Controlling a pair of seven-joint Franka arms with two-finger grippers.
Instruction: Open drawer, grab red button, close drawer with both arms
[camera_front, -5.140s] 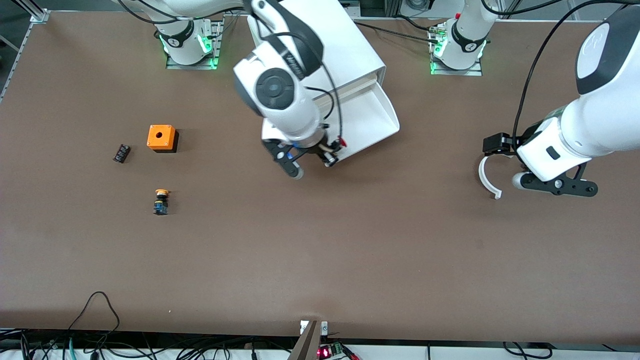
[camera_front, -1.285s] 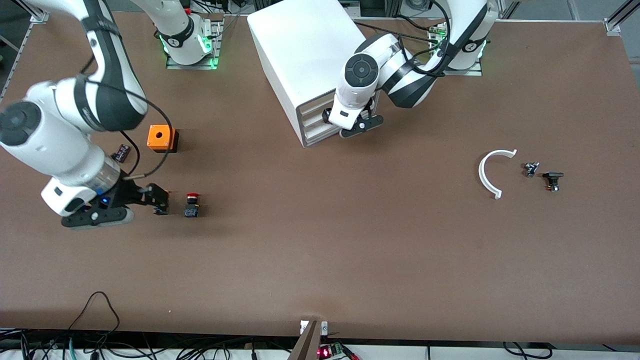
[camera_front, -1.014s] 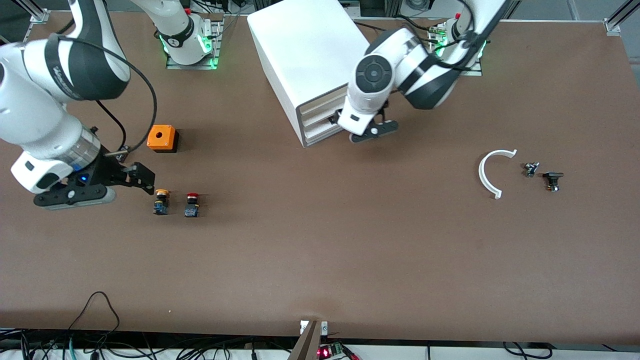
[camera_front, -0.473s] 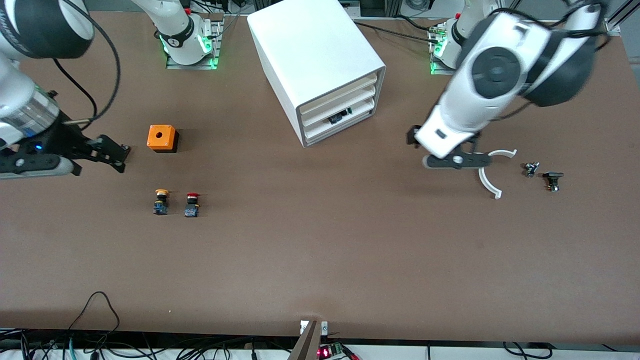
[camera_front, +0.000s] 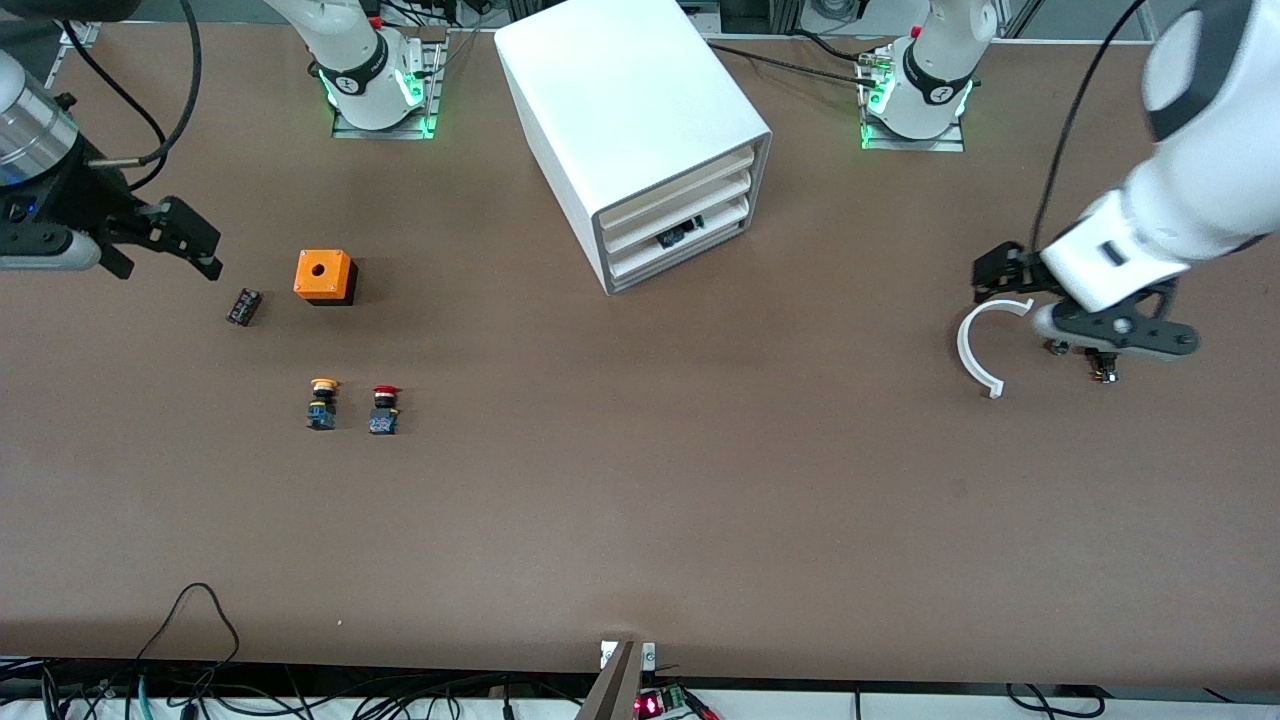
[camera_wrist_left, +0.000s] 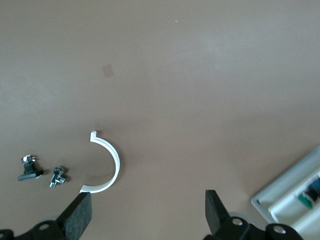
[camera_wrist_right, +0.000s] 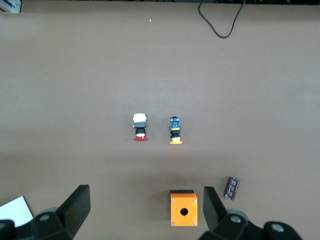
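Observation:
The white cabinet (camera_front: 640, 110) stands at the table's robot-side middle with all drawers pushed in, the second drawer (camera_front: 700, 197) among them. The red-capped button (camera_front: 383, 408) stands on the table beside the orange-yellow-capped button (camera_front: 321, 403); both show in the right wrist view, red (camera_wrist_right: 140, 127) and yellow (camera_wrist_right: 174, 131). My right gripper (camera_front: 165, 262) is open and empty, up over the table's right-arm end, apart from the buttons. My left gripper (camera_front: 1040, 300) is open and empty over the white arc (camera_front: 975, 350).
An orange box with a hole (camera_front: 324, 275) and a small black part (camera_front: 243, 306) lie near the right gripper. Two small dark parts (camera_wrist_left: 42, 172) lie beside the arc (camera_wrist_left: 107, 162). The cabinet's corner shows in the left wrist view (camera_wrist_left: 287, 200).
The drawer has been shut and the red button set on the table. The left arm swung from the cabinet to over the arc. The right arm drew back from the buttons.

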